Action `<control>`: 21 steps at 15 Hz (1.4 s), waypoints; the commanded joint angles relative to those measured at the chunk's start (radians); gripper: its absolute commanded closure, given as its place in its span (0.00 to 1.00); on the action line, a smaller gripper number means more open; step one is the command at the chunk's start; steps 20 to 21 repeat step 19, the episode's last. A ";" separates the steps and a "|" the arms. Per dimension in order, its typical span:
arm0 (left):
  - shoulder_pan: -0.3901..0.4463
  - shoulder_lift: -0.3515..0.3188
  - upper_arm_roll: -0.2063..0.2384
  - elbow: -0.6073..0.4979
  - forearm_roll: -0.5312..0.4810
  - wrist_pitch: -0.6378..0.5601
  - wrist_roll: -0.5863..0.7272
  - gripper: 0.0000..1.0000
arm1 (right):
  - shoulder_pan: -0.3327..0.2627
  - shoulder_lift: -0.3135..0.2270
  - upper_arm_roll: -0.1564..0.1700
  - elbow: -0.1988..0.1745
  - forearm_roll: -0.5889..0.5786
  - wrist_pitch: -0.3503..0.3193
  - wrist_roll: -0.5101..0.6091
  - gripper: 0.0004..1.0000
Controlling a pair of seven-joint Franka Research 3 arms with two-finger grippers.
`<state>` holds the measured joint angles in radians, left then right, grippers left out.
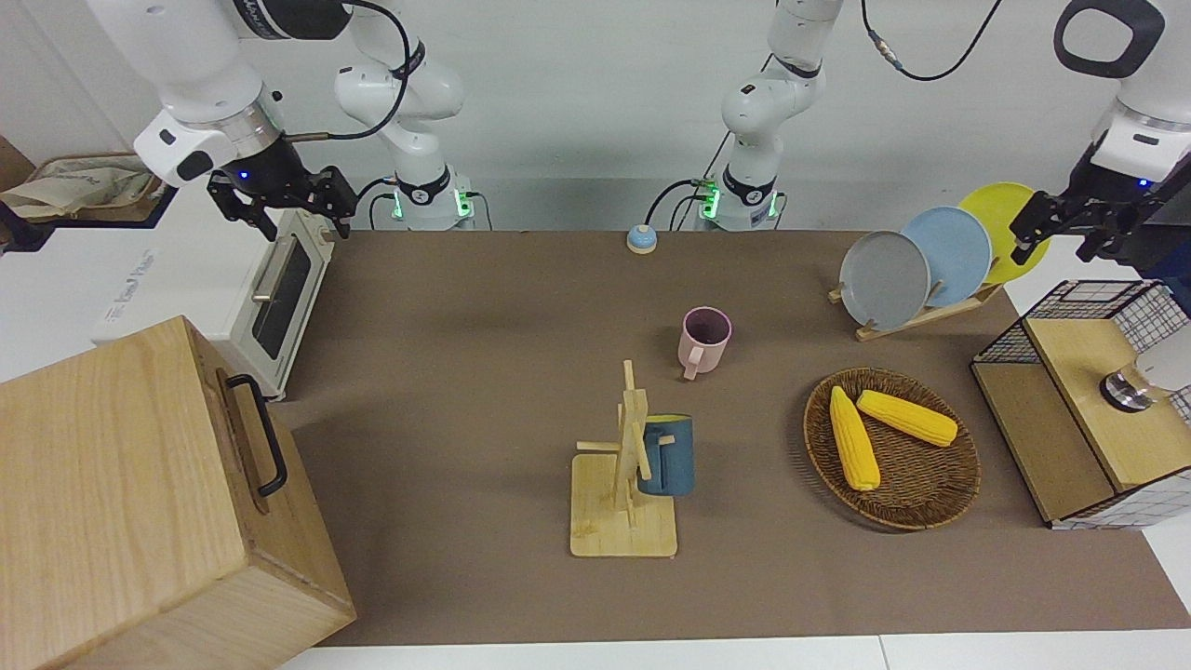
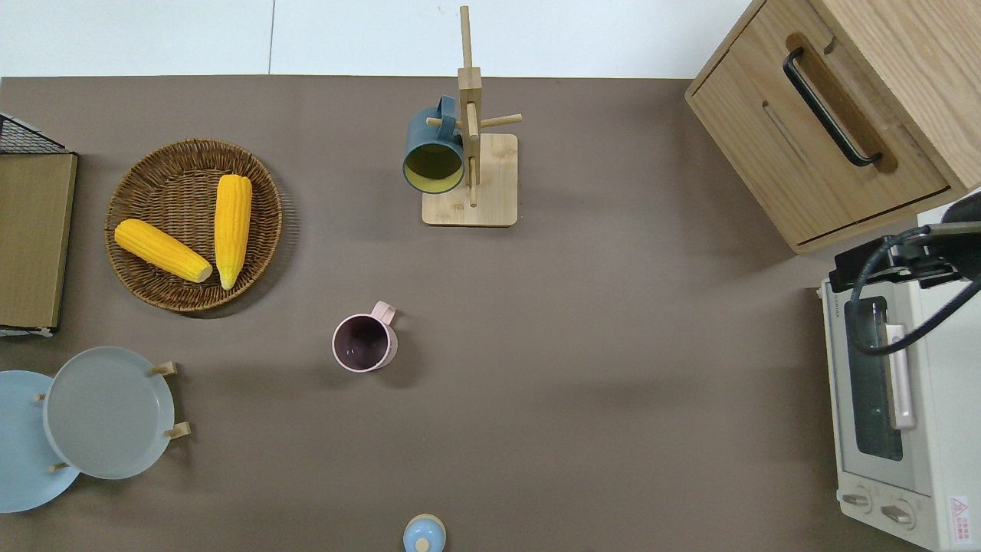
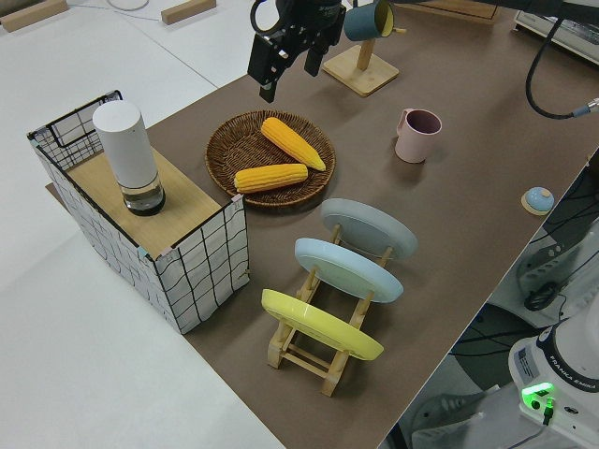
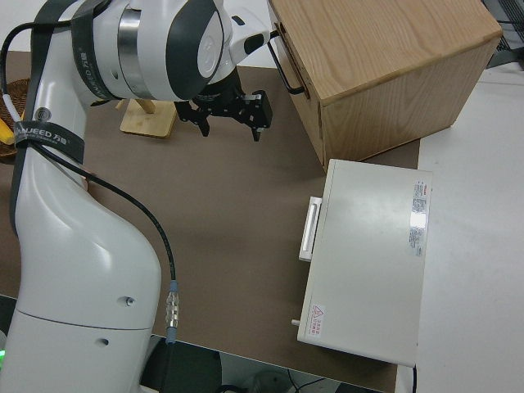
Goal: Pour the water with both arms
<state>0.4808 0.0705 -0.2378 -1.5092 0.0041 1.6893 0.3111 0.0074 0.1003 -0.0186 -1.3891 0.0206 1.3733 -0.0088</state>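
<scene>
My left gripper point(image 1: 1053, 244) is open and empty, up in the air at the left arm's end of the table, and does not show in the overhead view. It also shows in the left side view point(image 3: 287, 73). A white bottle point(image 3: 128, 154) with a steel base stands on the wooden shelf of a wire basket point(image 3: 197, 267); it also shows in the front view point(image 1: 1140, 377). A pink mug point(image 1: 704, 340) stands upright and empty mid-table, and also shows in the overhead view point(image 2: 364, 343). My right arm is parked, its gripper point(image 4: 232, 131) open.
A blue mug point(image 1: 667, 454) hangs on a wooden mug tree point(image 1: 623, 521). A wicker basket point(image 1: 916, 493) holds two corn cobs. A rack holds three plates point(image 1: 884, 279). A toaster oven point(image 2: 889, 399), a wooden cabinet point(image 1: 140, 502) and a small blue knob point(image 1: 641, 238) are also here.
</scene>
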 commanded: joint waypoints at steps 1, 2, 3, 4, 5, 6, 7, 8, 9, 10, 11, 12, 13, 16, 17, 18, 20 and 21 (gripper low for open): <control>-0.230 -0.021 0.142 -0.003 0.021 -0.095 -0.029 0.01 | -0.006 -0.021 0.003 -0.024 0.010 0.004 -0.019 0.01; -0.295 -0.021 0.176 0.000 0.019 -0.120 -0.052 0.01 | -0.006 -0.021 0.003 -0.024 0.010 0.004 -0.019 0.01; -0.347 -0.024 0.193 0.004 0.017 -0.135 -0.081 0.01 | -0.006 -0.021 0.003 -0.024 0.010 0.004 -0.019 0.01; -0.384 -0.029 0.198 0.006 0.017 -0.144 -0.114 0.01 | -0.006 -0.021 0.003 -0.024 0.010 0.004 -0.019 0.01; -0.413 -0.029 0.198 0.006 0.016 -0.148 -0.136 0.01 | -0.006 -0.021 0.003 -0.024 0.010 0.004 -0.019 0.01; -0.444 -0.032 0.201 0.006 0.016 -0.152 -0.145 0.01 | -0.006 -0.021 0.003 -0.024 0.010 0.004 -0.019 0.01; -0.474 -0.034 0.202 0.006 0.014 -0.154 -0.153 0.01 | -0.006 -0.021 0.003 -0.024 0.010 0.004 -0.019 0.01; -0.505 -0.034 0.210 0.006 0.010 -0.154 -0.168 0.01 | -0.006 -0.021 0.003 -0.024 0.010 0.004 -0.019 0.01; -0.536 -0.034 0.221 0.006 -0.005 -0.154 -0.181 0.01 | -0.006 -0.021 0.003 -0.024 0.010 0.004 -0.019 0.01; -0.557 -0.034 0.236 0.006 -0.024 -0.154 -0.185 0.01 | -0.006 -0.021 0.003 -0.024 0.010 0.004 -0.019 0.01; -0.579 -0.034 0.257 0.006 -0.053 -0.154 -0.184 0.01 | -0.006 -0.021 0.003 -0.024 0.010 0.004 -0.019 0.01; -0.602 -0.034 0.285 0.006 -0.079 -0.154 -0.185 0.01 | -0.006 -0.021 0.003 -0.024 0.010 0.004 -0.019 0.01; -0.634 -0.034 0.317 0.006 -0.088 -0.154 -0.185 0.01 | -0.006 -0.021 0.003 -0.024 0.010 0.004 -0.019 0.01; -0.653 -0.034 0.351 0.006 -0.078 -0.154 -0.179 0.01 | -0.006 -0.021 0.003 -0.024 0.010 0.004 -0.019 0.01; -0.651 -0.034 0.353 0.006 -0.076 -0.154 -0.178 0.01 | -0.006 -0.021 0.003 -0.024 0.010 0.004 -0.019 0.01; -0.651 -0.034 0.353 0.006 -0.075 -0.154 -0.178 0.01 | -0.006 -0.021 0.003 -0.024 0.010 0.004 -0.019 0.01; -0.653 -0.034 0.353 0.006 -0.073 -0.154 -0.176 0.01 | -0.006 -0.021 0.003 -0.024 0.010 0.004 -0.019 0.01; -0.653 -0.034 0.353 0.006 -0.073 -0.154 -0.176 0.01 | -0.006 -0.021 0.003 -0.024 0.010 0.004 -0.019 0.01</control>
